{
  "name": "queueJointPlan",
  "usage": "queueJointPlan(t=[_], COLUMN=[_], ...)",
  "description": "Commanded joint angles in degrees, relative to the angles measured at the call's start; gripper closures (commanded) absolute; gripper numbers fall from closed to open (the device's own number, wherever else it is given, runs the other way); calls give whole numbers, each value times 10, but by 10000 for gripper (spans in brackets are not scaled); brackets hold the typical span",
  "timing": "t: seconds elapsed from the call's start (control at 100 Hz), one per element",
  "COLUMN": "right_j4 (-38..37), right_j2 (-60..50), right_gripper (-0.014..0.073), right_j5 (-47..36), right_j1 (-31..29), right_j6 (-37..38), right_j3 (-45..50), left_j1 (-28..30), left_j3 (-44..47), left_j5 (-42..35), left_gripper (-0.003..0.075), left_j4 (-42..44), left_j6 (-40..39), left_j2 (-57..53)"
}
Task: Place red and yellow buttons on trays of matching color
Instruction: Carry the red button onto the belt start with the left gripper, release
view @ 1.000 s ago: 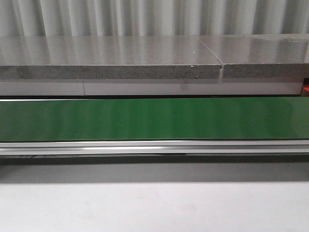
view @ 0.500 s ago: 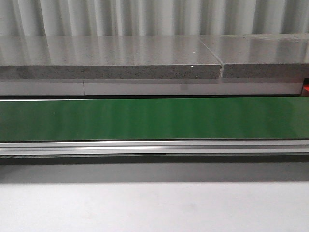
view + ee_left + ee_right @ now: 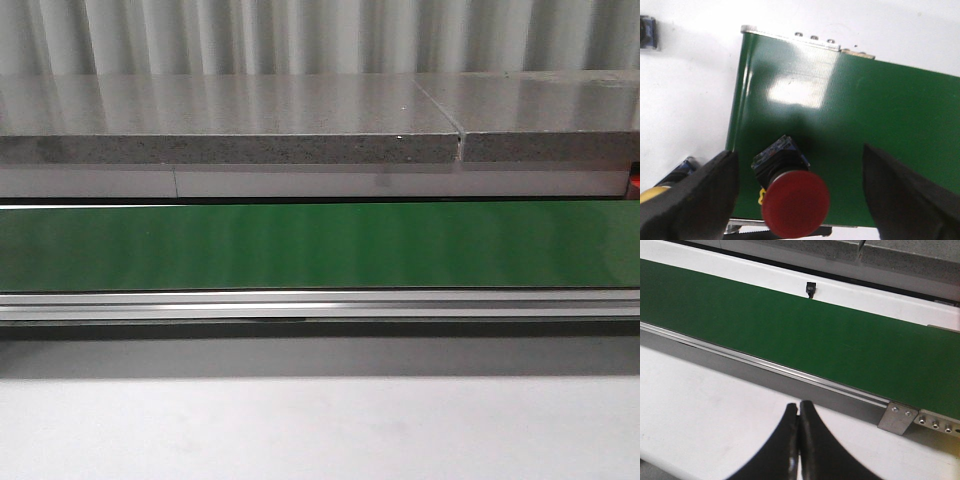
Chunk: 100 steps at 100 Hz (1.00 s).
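Note:
In the left wrist view a red button [image 3: 795,202] with a black and blue body stands on the green belt [image 3: 865,125] near its end. My left gripper [image 3: 801,172] is open, its two black fingers [image 3: 705,195] wide on either side of the button and not touching it. A yellow button [image 3: 655,194] shows partly behind one finger, off the belt. My right gripper [image 3: 799,408] is shut and empty over the white table in front of the belt [image 3: 790,325]. No tray is in view. Neither gripper shows in the front view.
The green conveyor belt [image 3: 320,245] runs across the front view, with a metal rail [image 3: 320,305] in front and a grey stone ledge [image 3: 230,130] behind. A small dark and blue part [image 3: 647,32] lies on the white table. A small black sensor [image 3: 810,289] sits at the belt's far edge.

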Motion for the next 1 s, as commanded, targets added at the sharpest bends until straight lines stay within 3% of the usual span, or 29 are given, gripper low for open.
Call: queueJointPlan(t=[0.0, 0.22, 0.61, 0.99], right_j4=[9, 9, 9, 9], right_j2=[6, 6, 6, 6], right_gripper=[660, 660, 660, 660], right_j5=[-37, -37, -37, -37], right_j1=[-1, -1, -1, -1], right_j6=[-7, -7, -7, -7], right_j3=[-13, -13, -13, -13], left_j1=[-3, -3, 22, 86], left_j3=[-31, -51, -50, -23], left_j5=[-15, -15, 40, 77], left_gripper=[202, 203, 207, 207], left_j4=[-27, -30, 79, 85], left_j6=[-1, -8, -156, -144], left_j2=[-23, -32, -34, -30])
